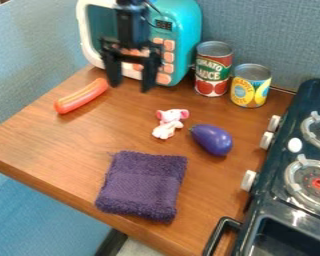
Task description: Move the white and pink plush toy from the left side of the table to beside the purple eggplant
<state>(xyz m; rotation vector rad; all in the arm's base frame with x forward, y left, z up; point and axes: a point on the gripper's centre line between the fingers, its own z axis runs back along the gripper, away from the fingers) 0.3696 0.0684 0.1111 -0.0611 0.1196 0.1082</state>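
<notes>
Pincer (130,87) hangs spread and empty in front of the toy microwave (188,32), near the sausage (82,96) by the worktop's (56,147) left edge, so grasping seems not yet begun and would first call for lowering.

The gripper (131,86) (blurred) partly hides the microwave (184,31).

bright, even light covers the worktop (62,140) — a soft shadow lies beside the sausage (82,96). small glints mark the eggplant (212,140) and stove (273,165).
</notes>
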